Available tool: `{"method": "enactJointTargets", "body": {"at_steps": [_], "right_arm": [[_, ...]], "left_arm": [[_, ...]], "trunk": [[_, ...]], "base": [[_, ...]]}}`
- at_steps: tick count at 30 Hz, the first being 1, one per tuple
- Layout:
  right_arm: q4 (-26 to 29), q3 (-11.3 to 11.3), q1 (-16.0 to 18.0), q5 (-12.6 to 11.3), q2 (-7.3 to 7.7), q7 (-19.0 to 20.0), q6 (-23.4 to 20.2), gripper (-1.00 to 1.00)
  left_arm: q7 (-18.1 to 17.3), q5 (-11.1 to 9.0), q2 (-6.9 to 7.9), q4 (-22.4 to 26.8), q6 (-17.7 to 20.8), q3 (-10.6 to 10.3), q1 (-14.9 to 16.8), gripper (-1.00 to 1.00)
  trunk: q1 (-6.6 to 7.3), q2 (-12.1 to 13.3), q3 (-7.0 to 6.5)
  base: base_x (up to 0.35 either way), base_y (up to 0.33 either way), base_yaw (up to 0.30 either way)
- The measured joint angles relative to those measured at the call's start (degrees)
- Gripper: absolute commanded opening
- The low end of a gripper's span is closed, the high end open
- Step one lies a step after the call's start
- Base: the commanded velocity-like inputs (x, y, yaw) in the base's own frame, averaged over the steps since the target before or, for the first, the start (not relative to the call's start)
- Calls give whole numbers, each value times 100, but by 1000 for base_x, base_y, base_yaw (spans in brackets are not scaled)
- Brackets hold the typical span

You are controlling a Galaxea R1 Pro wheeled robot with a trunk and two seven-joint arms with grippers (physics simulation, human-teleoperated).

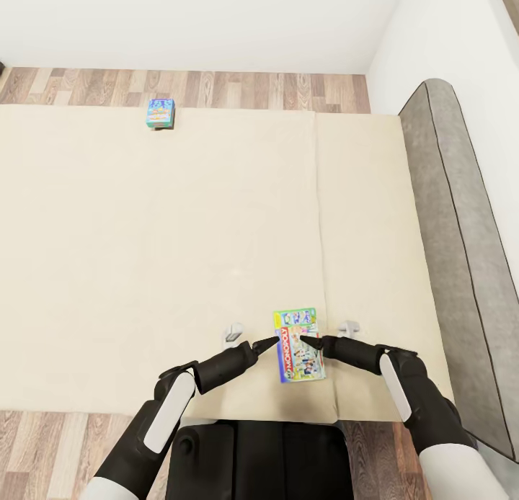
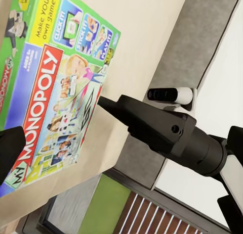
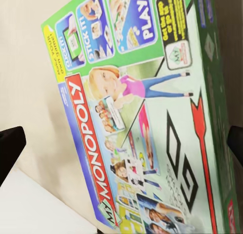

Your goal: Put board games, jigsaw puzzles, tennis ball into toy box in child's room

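A green-white-red Monopoly board game (image 1: pixel 298 346) lies flat on the cream mattress of the bed (image 1: pixel 180 255), near its front edge. My left gripper (image 1: pixel 272 341) points at the box's left edge, and one of its fingertips (image 2: pixel 9 150) shows beside the box (image 2: pixel 50 87). My right gripper (image 1: pixel 304 338) hovers over the box's upper right part. It is open, and its fingers (image 3: pixel 10 148) flank the printed lid (image 3: pixel 147 118). Neither gripper holds anything. A smaller blue board game (image 1: pixel 160 114) lies at the bed's far edge. The table, toy box, jigsaw puzzles and tennis ball are out of view.
The grey padded headboard (image 1: pixel 461 269) runs along the bed's right side against a white wall (image 1: pixel 447 32). Wood floor (image 1: pixel 238 89) shows beyond the bed and at my base (image 1: pixel 259 460). Wide bare mattress lies between the two game boxes.
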State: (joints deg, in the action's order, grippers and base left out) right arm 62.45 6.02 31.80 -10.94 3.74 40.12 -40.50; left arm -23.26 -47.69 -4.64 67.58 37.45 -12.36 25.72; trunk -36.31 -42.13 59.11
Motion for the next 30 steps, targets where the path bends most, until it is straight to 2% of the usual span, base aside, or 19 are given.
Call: {"method": "enactJointTargets", "body": {"at_steps": [5,11,30], "right_arm": [[7,-7,0,-158,-8,7,-11,100],[10,-9,-1,-235,-11,11,-17,100],[13,-11,-1,-290,-14,123,-21,100]], "left_arm": [[0,0,0,0,2,0,0,100],[0,0,0,0,2,0,0,100],[-4,0,0,0,-2,1,-1,100]], "trunk": [[0,0,0],[0,0,0],[0,0,0]], "base": [[0,0,0],[0,0,0],[0,0,0]]}}
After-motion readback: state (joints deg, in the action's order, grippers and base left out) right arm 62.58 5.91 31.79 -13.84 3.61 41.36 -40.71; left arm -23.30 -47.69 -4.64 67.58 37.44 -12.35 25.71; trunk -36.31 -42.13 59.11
